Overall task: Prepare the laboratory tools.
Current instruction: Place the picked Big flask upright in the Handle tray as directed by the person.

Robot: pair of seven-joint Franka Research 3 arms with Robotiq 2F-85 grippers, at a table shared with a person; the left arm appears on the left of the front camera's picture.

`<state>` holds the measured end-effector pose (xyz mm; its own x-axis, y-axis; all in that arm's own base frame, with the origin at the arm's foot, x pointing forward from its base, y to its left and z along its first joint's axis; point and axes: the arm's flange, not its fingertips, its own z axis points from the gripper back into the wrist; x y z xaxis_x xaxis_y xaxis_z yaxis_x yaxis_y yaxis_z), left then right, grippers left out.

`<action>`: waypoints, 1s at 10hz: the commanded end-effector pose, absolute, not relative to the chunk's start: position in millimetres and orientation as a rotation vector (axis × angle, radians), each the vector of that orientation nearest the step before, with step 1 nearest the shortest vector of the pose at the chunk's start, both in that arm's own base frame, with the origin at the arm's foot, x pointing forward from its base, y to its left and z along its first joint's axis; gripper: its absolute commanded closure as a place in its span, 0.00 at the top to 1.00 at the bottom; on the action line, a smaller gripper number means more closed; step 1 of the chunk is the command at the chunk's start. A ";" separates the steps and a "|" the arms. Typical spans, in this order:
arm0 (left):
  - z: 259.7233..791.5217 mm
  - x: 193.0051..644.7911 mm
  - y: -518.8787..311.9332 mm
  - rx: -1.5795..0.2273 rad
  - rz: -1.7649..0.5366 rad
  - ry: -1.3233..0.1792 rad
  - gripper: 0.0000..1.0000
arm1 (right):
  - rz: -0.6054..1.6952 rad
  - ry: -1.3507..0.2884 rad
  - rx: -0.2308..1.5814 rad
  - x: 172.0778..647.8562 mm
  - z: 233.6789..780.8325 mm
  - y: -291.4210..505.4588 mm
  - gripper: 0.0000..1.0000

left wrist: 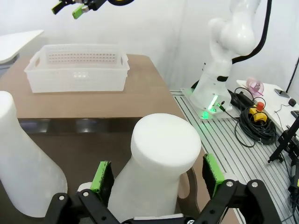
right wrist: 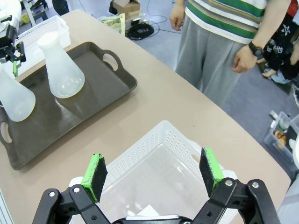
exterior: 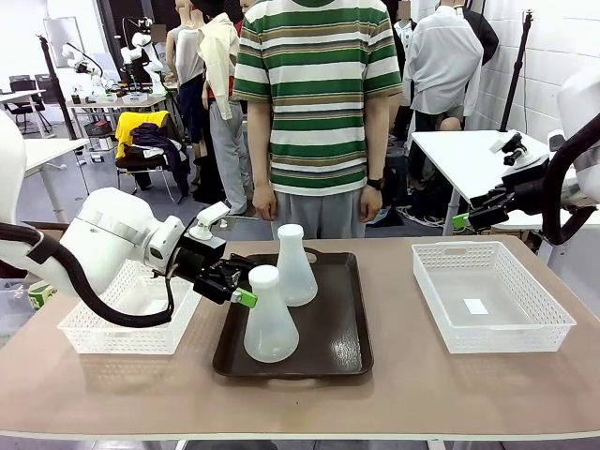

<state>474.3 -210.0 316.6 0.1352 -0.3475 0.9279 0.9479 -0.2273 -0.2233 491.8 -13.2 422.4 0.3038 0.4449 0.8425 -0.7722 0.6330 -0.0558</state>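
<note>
Flasks on a dark brown tray (exterior: 349,349) that sits at the middle of the table (exterior: 394,394), toward the far edge. The nearer flask (exterior: 270,317) stands upright at the tray's robot-side left corner; the farther flask (exterior: 294,267) stands upright just behind it, toward the tray's far edge. The left gripper (exterior: 242,286) reaches in from the table's left side, level with the nearer flask's neck. In the left wrist view its green pads (left wrist: 103,181) stand apart on either side of that neck (left wrist: 161,158), a sliver of space showing at each pad, so the jaws are spread and nothing is yet pinched.

The right gripper (exterior: 466,218) hangs above the table's right end, over a white mesh basket (exterior: 487,296); in the right wrist view its fingers (right wrist: 95,176) are likewise spread wide and hold nothing. A second white mesh basket (exterior: 127,314) lies at the table's left end, partly behind the left arm. A person (exterior: 319,103) in a striped shirt stands at the far edge, hands down at the sides.

Step in hand, as judged: the grasp of the nearer flask, with approach complete and closure pending. The next move calls for closing the pads squarely on the cylindrical neck, below the rim, then a straight lift so the wide base clears the tray lip and does not brush the farther flask.

No brand, label or legible writing can be made out; a small white slip on the floor of the right-hand basket is too small to read.
</note>
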 end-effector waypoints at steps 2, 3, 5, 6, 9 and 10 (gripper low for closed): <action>316.3 474.2 -209.7 -1.219 -1.402 -0.694 1.00 | 0.836 -0.960 0.396 491.7 421.5 -12.6 1.00; 316.3 474.2 -209.7 -1.219 -1.402 -0.694 1.00 | 0.836 -0.960 0.396 491.7 421.5 -12.6 1.00; 316.3 474.2 -209.7 -1.219 -1.402 -0.694 1.00 | 0.836 -0.960 0.396 491.7 421.5 -12.6 1.00; 316.3 474.2 -209.7 -1.219 -1.402 -0.694 1.00 | 0.836 -0.960 0.396 491.7 421.5 -12.6 1.00; 316.3 474.2 -209.7 -1.219 -1.402 -0.694 1.00 | 0.836 -0.960 0.396 491.7 421.5 -12.6 1.00; 316.3 474.2 -209.7 -1.219 -1.402 -0.694 1.00 | 0.836 -0.960 0.396 491.7 421.5 -12.6 1.00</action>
<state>474.3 -210.0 316.6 0.1352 -0.3475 0.9279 0.9479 -0.2274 -0.2233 491.8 -13.2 422.4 0.3038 0.4449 0.8425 -0.7722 0.6330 -0.0558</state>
